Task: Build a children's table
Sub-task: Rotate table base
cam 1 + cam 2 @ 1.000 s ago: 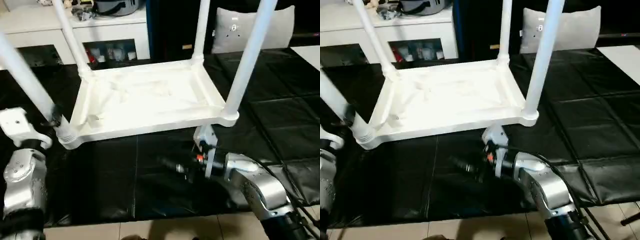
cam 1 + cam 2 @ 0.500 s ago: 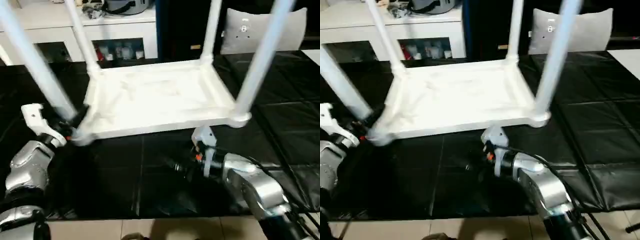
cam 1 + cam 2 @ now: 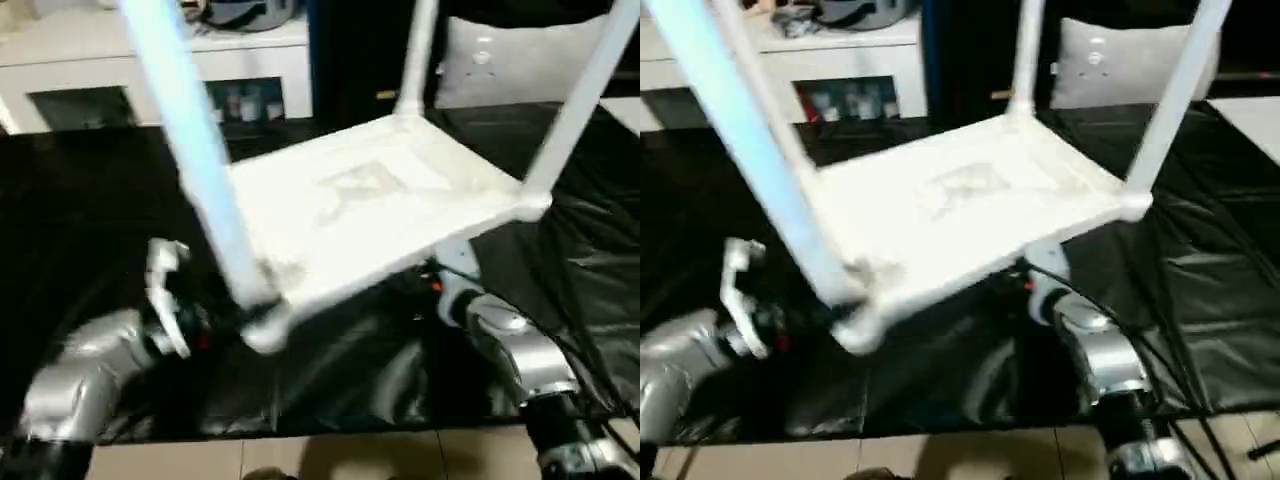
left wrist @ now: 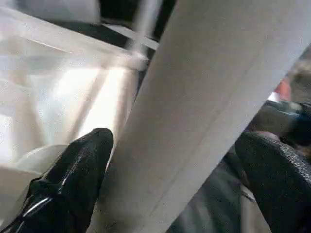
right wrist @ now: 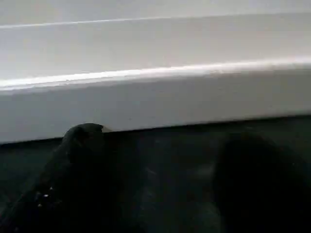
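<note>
- Turning the children's table (image 3: pixel 370 210) round looks like the step in hand. It sits upside down and tilted at the middle of the black-sheeted tabletop (image 3: pixel 90 200), legs up, with its near-left corner socket (image 3: pixel 262 330) dipping toward the near edge.
- The left claw (image 4: pixel 175 143) stands wide around the near-left leg (image 3: pixel 200 170), fingers (image 4: pixel 77 170) either side and not clamped. I would close on it low, by the socket, before turning.
- The right claw (image 5: pixel 165 136), also wide and holding nothing, sits just under the raised rim (image 5: pixel 155 102) at the near edge. It should lift evenly so the frame does not twist.
- The legs are smooth, round white tubes and probably slippery.
- The panel is hard moulded plastic, ribbed inside with a straight lip.
- The sheet is glossy and creased, so a corner may slide.
</note>
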Motion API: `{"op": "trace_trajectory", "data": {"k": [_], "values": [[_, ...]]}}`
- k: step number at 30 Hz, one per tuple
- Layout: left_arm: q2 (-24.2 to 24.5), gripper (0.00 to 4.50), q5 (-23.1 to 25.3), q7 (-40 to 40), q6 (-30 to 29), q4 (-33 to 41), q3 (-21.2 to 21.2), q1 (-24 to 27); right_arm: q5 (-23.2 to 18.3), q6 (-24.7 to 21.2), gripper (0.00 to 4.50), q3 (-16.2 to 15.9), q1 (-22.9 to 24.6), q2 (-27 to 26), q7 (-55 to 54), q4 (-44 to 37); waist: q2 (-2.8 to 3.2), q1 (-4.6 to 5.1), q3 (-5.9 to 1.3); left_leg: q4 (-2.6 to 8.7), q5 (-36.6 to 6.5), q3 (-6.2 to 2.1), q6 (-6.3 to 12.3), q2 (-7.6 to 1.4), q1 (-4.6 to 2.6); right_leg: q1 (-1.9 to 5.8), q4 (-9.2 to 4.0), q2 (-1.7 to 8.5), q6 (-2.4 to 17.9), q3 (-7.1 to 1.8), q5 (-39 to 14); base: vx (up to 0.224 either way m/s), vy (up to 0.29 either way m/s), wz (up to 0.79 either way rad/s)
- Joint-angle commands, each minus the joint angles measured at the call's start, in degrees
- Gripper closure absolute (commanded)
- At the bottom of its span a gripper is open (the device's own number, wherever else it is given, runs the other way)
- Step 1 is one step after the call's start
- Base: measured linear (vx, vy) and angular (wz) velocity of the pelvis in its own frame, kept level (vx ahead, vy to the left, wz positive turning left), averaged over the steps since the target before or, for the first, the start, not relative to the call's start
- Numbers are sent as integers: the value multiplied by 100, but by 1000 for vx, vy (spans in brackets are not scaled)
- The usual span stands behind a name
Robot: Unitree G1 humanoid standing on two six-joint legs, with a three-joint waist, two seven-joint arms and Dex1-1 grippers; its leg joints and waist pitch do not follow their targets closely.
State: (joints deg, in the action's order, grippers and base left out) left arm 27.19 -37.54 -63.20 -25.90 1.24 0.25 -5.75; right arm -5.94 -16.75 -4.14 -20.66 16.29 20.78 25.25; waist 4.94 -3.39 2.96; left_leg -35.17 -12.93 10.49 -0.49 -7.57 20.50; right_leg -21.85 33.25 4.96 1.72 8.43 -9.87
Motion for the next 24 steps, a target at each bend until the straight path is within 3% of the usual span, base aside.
{"op": "trace_trajectory", "data": {"k": [1,5,10,15,22,23,24], "values": [[59,1,-362,-95,-368,649,-261,50,-34,179,0,52,-155,-90,78,149,-59,34,-282,570,-1628,-318,-146,-659,-16,259,-397,621,901,-552,-2118,0,0,0],[-53,1,-715,44,-743,1143,-453,74,-36,438,0,-169,-330,-285,401,201,-84,166,-294,537,-1415,-306,4,-628,36,303,-357,608,1071,-543,-1856,0,0,0],[-221,1,-946,211,-1109,1621,-605,120,-100,667,0,-529,-441,-511,1045,187,-139,260,-304,485,-1069,-288,235,-613,70,314,-376,596,1040,-533,-1914,0,0,0],[-369,1,-1109,439,-1299,1835,-688,127,8,863,0,-762,-441,-582,1465,247,-130,256,-309,468,-912,-268,309,-629,40,288,-358,549,1099,-532,-1693,0,0,0],[-548,1,-1232,521,-1423,1894,-746,48,-26,942,0,-824,-341,-642,1751,195,-120,210,-309,481,-1006,-271,202,-639,8,288,-362,541,1054,-535,-1732,0,0,0],[-633,1,-1234,604,-1446,1935,-780,9,18,974,0,-797,-292,-637,1713,197,-80,196,-311,479,-1028,-271,170,-638,-1,286,-365,540,1051,-535,-1723,0,0,0],[-658,1,-1232,641,-1444,1944,-786,0,30,984,0,-783,-281,-632,1690,210,-100,195,-311,480,-1029,-268,166,-640,-3,286,-376,538,1046,-538,-1707,0,0,0]]}}
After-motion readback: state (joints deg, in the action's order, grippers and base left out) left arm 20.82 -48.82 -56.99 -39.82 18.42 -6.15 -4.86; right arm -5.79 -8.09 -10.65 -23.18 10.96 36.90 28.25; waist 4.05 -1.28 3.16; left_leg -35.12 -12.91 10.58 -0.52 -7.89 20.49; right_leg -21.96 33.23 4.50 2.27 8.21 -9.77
